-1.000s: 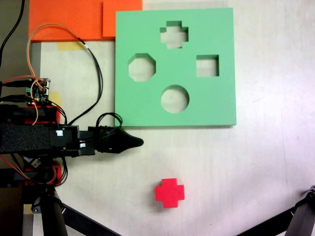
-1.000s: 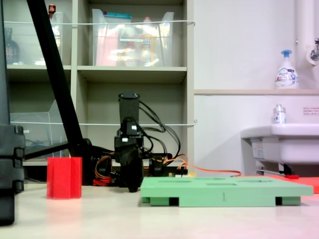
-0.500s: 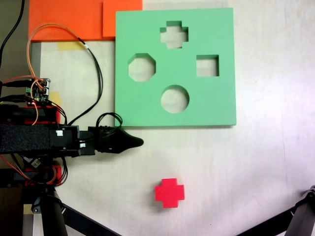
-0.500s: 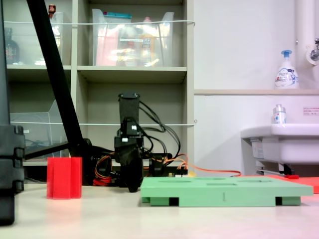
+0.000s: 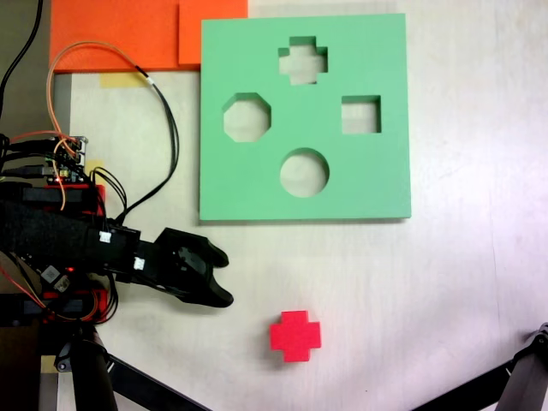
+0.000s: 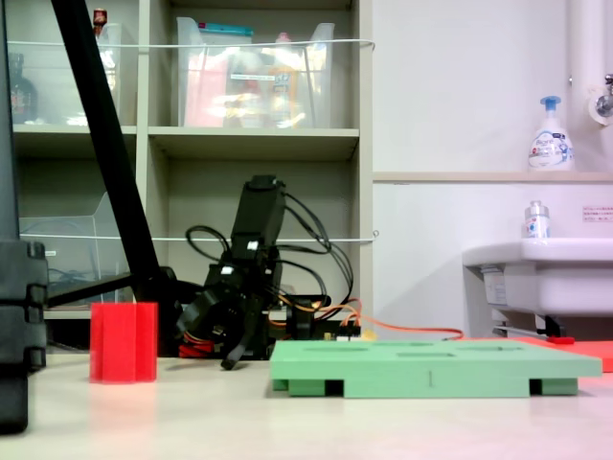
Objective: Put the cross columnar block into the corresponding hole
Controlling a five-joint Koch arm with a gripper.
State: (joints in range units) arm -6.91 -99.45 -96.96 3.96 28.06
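Gripper empty, jaws parted, low over the surface; angled toward the cross columnar block, which stands upright and untouched, near but apart; corresponding hole vacant at the green board's far edge in the first exterior view. Approach step, by my reading: centre jaws across opposite arms of the cross; close square, so lobes align with the cutout later.
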